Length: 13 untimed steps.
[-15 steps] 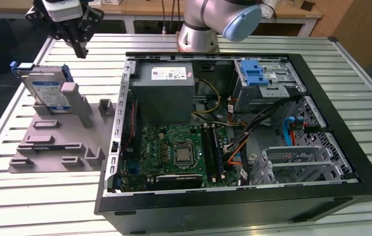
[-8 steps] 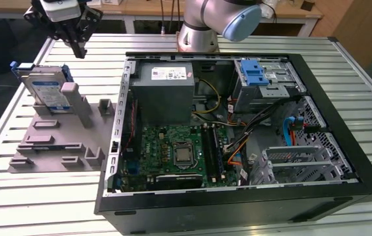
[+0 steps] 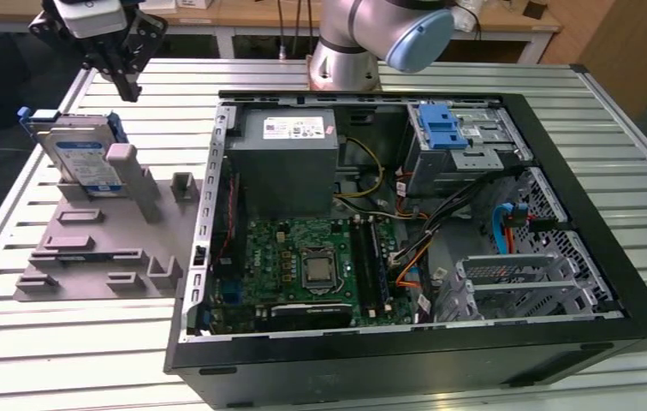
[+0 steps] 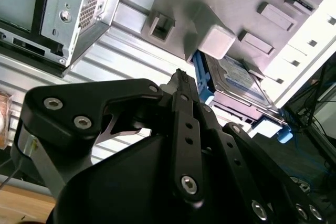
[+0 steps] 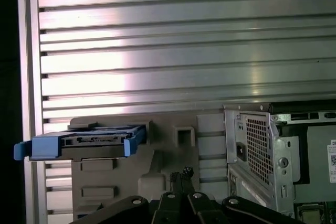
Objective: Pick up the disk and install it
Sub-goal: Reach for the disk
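Fingers [image 4: 182, 98] pinched together, empty, over slatted metal table [image 3: 73, 360], disk [image 3: 84, 158] standing nearby

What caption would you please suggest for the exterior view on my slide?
Gripper hovers near the disk, which stands on edge in a grey fixture beside the open computer case.

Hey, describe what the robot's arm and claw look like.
The arm is a silver-grey tube with a rounded light-blue joint cap. The claw is black, joined to a pale grey wrist block; in the second wrist view its black links carry silver screw heads.
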### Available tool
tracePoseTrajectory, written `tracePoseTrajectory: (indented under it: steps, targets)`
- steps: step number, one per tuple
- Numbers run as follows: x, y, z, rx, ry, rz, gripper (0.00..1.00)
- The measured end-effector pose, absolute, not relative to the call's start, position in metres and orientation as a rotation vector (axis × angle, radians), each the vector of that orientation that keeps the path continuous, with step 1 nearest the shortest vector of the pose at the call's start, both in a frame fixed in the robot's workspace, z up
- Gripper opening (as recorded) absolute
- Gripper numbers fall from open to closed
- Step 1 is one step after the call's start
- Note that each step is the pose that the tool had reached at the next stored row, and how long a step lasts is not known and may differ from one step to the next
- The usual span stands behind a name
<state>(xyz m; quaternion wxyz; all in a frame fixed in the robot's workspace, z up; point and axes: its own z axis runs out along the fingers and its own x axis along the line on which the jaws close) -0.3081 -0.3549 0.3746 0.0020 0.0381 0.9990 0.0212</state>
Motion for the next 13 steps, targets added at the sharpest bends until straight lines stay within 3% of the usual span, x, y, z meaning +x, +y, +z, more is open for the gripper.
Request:
tracePoseTrajectory:
  steps: [13]
  targets:
    - [-0.326,-0.354,0.374,0.119,3.135,0.067,0.11]
